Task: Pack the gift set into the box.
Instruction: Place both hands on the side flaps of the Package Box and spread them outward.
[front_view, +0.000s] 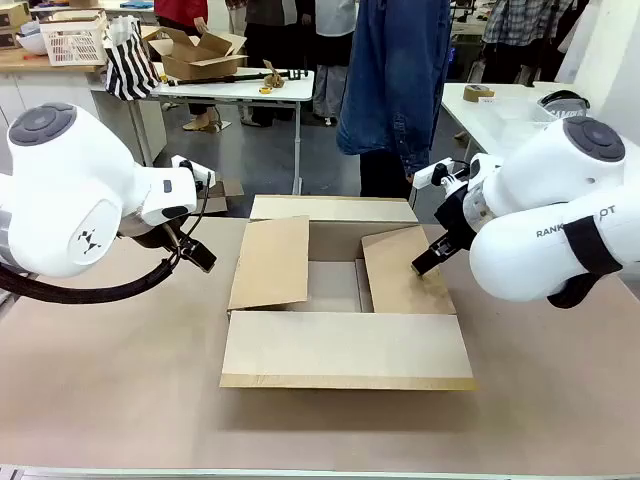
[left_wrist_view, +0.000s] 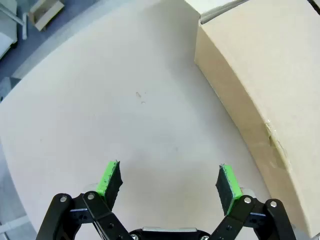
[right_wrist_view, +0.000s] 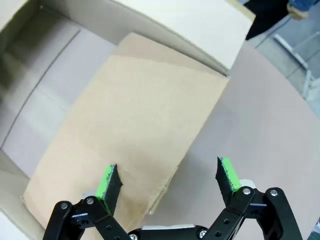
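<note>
The box (front_view: 345, 345), a large brown carton, stands open at the table's middle. Its near and far flaps lie outward, its left and right flaps lean inward, and its bare bottom shows between them. The gift set is out of view. My left gripper (front_view: 198, 256) hangs open just left of the box, over bare table (left_wrist_view: 125, 110), with the box's side (left_wrist_view: 260, 75) to the right of my left gripper (left_wrist_view: 169, 180) in the wrist view. My right gripper (front_view: 424, 262) is open above the outer edge of the right flap (right_wrist_view: 135, 125), nothing between the fingers of my right gripper (right_wrist_view: 169, 180).
A person in a denim coat (front_view: 395, 80) stands at the far side behind the box. Behind them, a counter holds a white lattice basket (front_view: 75, 40), with a striped bag (front_view: 130, 60) beside it, and another table holds a small open carton (front_view: 200, 55).
</note>
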